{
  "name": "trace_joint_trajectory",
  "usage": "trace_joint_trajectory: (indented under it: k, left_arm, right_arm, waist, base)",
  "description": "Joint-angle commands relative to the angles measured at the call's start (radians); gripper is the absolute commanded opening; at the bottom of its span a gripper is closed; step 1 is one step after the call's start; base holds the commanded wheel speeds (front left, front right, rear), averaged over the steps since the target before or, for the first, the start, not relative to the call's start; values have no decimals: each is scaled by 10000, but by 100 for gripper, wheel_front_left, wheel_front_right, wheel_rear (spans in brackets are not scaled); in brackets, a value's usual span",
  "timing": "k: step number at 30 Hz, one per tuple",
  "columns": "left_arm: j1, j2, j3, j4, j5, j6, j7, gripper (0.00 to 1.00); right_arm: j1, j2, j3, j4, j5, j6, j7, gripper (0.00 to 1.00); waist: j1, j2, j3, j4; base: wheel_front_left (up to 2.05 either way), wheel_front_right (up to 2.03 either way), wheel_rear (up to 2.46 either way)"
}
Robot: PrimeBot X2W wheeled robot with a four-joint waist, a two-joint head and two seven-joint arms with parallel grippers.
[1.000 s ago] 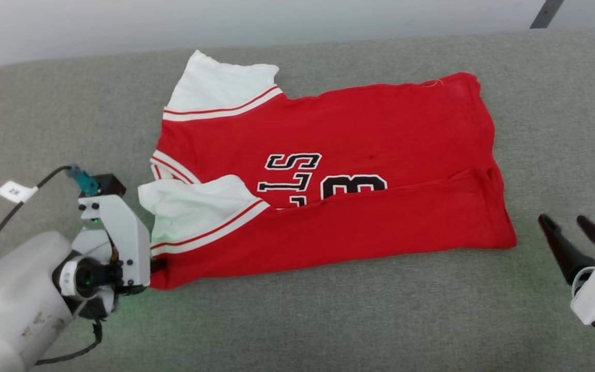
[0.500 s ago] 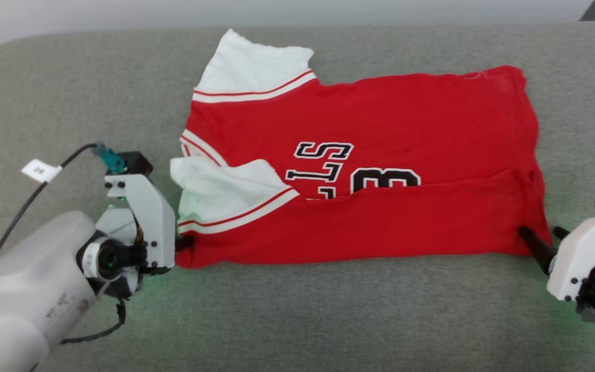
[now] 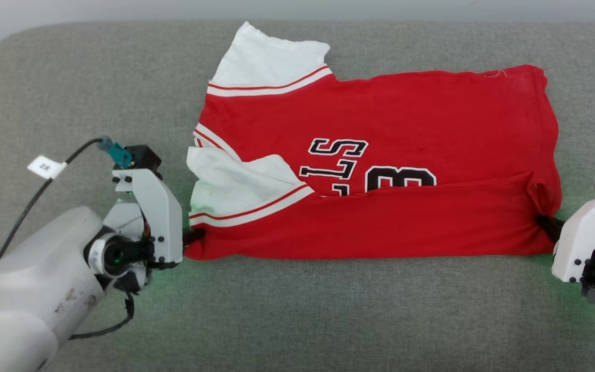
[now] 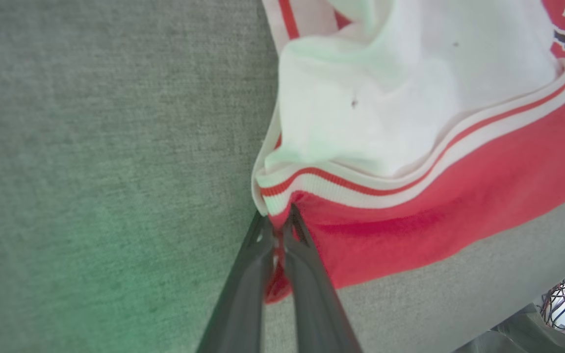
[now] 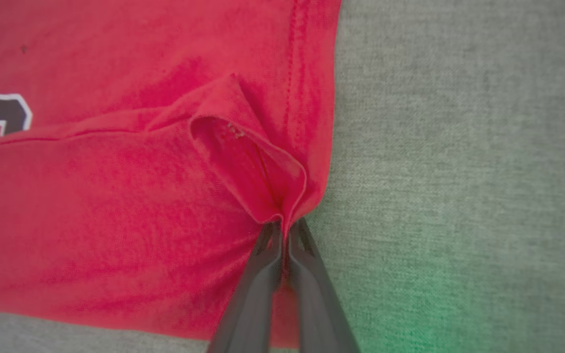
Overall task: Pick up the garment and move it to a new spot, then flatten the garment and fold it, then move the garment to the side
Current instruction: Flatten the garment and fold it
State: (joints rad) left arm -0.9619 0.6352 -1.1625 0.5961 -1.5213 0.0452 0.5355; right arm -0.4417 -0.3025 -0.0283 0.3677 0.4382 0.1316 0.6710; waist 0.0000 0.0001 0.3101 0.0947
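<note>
On the left, the left gripper point(image 3: 194, 238) lies low on the grey cushion point(image 3: 328, 315). Its fingers are pressed together on the near shoulder corner of the shirt point(image 3: 380, 113), just under the striped trim of the near sleeve point(image 3: 240, 186). The left wrist view shows red cloth nipped between the tips.

The shirt lies sideways across the middle of the cushion, with its neck end to the left and its hem to the right. The far sleeve point(image 3: 271, 57) is spread flat. The near long side is already turned over the front, so it covers the lower part of the lettering point(image 3: 339, 160).

At the right end, the right gripper point(image 3: 545, 225) is clamped on the near hem corner. In the right wrist view the cloth puckers into a small peak at its tips.

With one grip at each end of the same near edge, I reckon the edge can be lifted level and kept taut, ready for the next fold away from the robot. The sleeve looks loose and may slip out as the edge rises.
</note>
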Motion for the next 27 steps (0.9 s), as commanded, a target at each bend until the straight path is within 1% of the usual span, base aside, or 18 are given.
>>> trace_joint_trajectory:
  k: [1, 7, 13, 14, 22, 27]
  left_arm:
    - [261, 25, -60, 103, -35, 71, -87, 0]
    - [348, 534, -59, -419, -49, 244, 136, 0]
    - [649, 1245, -156, -1561, -4, 760, 285, 0]
    - [649, 1245, -156, -1561, -4, 760, 285, 0]
    - [1363, 2316, -310, -3748, 59, 1721, 218, 0]
    - [1968, 2823, -520, -5035, 135, 2319, 127, 0]
  right_arm:
    - [304, 24, 210, 440, 92, -19, 148, 0]
    - [474, -366, 226, 109, 550, -18, 500, 0]
    - [896, -816, 389, -576, 890, -18, 1094, 0]
    - [896, -816, 389, -576, 890, -18, 1094, 0]
    - [1913, -1147, 169, -1642, 1184, -16, 1934, 0]
    - [2694, -1115, -165, -2314, 1263, -18, 2531, 0]
  waist:
    - [0, -1, -109, -15]
    - [0, -1, -553, -5]
    - [0, -1, -1044, 58]
    - [0, -1, -1044, 58]
    - [0, -1, -1496, 209]
    - [0, -1, -1588, 283]
  base:
    - [0, 0, 0]
    - [0, 0, 0]
    - [0, 0, 0]
    - [0, 0, 0]
    - [0, 0, 0]
    - [0, 0, 0]
